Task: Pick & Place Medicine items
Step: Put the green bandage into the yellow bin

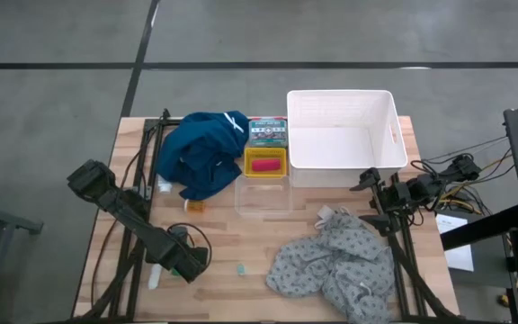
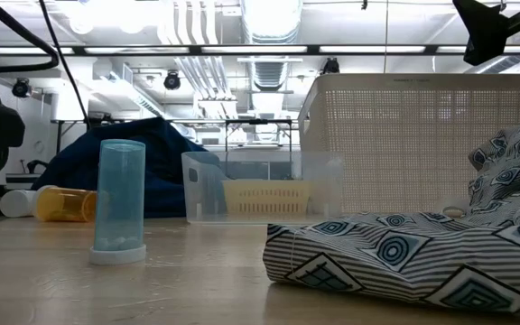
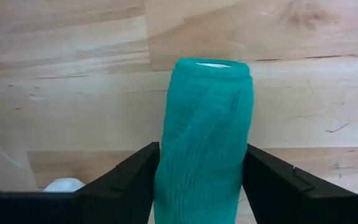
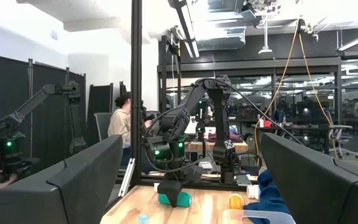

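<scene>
Green roll point(image 3: 202, 137) sits between the left gripper's point(image 3: 201, 177) fingers point(image 3: 129, 180), long axis running straight out along them, far end open with a white core showing; both fingers are closing in on its sides, so it's not yet pinched. In the high view the left gripper point(image 1: 185, 263) is lower left of the frame, low over the table point(image 1: 241, 238), near the table's bottom-left edge; a white tube point(image 1: 155, 275) lies just beside it toward the edge. Small pale blue bottle point(image 2: 119, 200) stands upright, cap down, left of centre in the low view; seen from above point(image 1: 240, 268) it has bare wood all round. Orange bottle point(image 2: 64, 204) lies on its side at far left of the low view, long axis across the frame, a white tube point(image 2: 16, 202) next to it, both by the blue cloth point(image 1: 203, 153). Clear box point(image 1: 263, 198) centre, yellow basket point(image 1: 265, 163) above it, white bin point(image 1: 342, 137) upper right. Grey patterned cloth point(image 1: 335, 268) fills lower right, crowding that side. Right gripper point(image 1: 374, 184) idles beside the white bin's lower right corner, fingers point(image 4: 86, 180) spread wide, nothing in them
</scene>
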Motion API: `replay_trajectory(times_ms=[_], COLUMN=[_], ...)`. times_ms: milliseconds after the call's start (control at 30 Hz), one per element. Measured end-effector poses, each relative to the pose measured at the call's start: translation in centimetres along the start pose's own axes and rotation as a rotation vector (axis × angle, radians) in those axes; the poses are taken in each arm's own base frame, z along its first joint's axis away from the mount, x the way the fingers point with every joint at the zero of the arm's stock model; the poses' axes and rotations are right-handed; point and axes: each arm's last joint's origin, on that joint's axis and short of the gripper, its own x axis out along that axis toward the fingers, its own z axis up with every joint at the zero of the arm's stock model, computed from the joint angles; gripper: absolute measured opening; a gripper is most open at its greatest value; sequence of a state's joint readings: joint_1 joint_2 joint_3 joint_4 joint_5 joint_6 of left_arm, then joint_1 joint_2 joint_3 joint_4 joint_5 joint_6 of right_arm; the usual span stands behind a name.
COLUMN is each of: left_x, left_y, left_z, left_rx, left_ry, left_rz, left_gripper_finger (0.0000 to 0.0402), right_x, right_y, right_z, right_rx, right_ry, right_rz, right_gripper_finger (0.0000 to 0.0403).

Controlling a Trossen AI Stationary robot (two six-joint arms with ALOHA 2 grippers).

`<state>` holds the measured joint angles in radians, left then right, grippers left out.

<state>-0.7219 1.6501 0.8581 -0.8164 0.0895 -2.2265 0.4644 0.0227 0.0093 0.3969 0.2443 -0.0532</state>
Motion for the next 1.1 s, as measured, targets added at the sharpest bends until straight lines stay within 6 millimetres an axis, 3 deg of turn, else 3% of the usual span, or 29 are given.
replay_trajectory(times_ms=[233,600,1100], left_x=[0.0,-0.4,-4.4], left_y=[0.0,-0.2,0.5], left_z=[-0.1,-0.1,1.0], left_rx=[0.001,-0.001,-0.029], left_ry=[0.007,0.029,-0.023], left_rz=[-0.004,-0.03,-0.293], left_gripper_finger=[0.0179,0.0175,0.0175], right_x=[0.0,0.0,0.0], right_y=[0.0,0.0,0.0], right_z=[0.0,0.0,0.0], right_rx=[0.0,0.0,0.0], right_ry=[0.0,0.0,0.0], right_rz=[0.0,0.0,0.0], right_gripper_finger=[0.038,0.038,0.038])
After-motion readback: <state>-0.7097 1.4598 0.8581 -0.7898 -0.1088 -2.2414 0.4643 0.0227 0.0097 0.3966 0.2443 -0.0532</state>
